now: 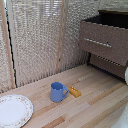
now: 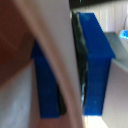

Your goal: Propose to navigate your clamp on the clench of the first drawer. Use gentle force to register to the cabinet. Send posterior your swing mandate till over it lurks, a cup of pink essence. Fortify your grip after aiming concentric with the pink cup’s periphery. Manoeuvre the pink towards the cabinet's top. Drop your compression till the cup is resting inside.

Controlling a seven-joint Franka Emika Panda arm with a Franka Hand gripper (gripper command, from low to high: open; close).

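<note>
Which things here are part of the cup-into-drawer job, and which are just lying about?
Job: dark brown wooden cabinet; its top drawer with thin pale bar handle; blue-fingered gripper; pale pink cup, seemingly pinched between the fingers.
Lying about: blue handled mug; small orange object; white patterned plate.

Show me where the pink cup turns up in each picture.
Exterior view: not in it.
Wrist view: the pink cup, a blurred pale wall close up, passing between the two blue fingers.
Shared landmark: probably the blue mug, only a small blue blur in the wrist view.
</note>
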